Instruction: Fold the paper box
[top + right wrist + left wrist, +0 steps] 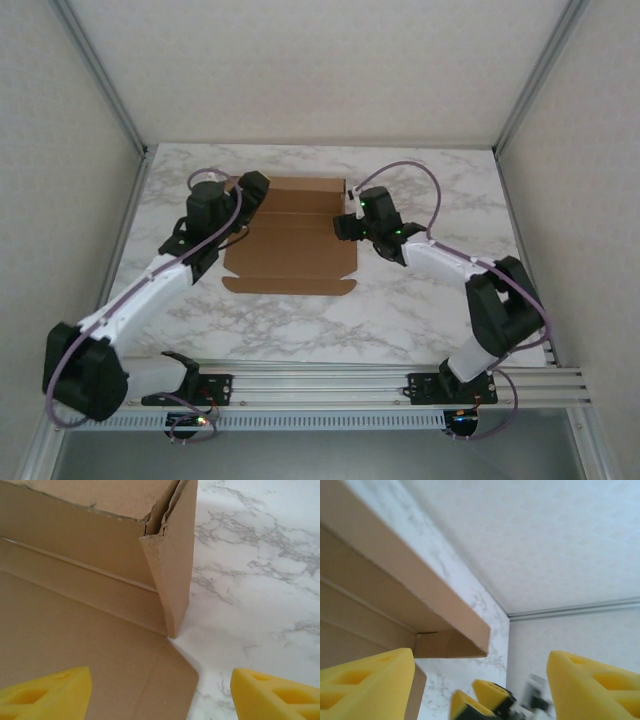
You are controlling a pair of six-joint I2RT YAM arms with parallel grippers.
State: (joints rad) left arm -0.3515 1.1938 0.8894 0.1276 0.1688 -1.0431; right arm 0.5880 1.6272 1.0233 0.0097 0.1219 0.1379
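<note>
The paper box (290, 235) lies mid-table, its far walls raised toward 12 o'clock and its near flap flat toward 6. It is light, stiff card that will likely hinge only on its scores and slide on the marble table (420, 300). Its 2 o'clock corner looks frayed, perhaps torn. It is best pinched at the wall edges. The left gripper (252, 190) at 10 o'clock and the right gripper (348, 218) at 2 both gape, holding nothing.
</note>
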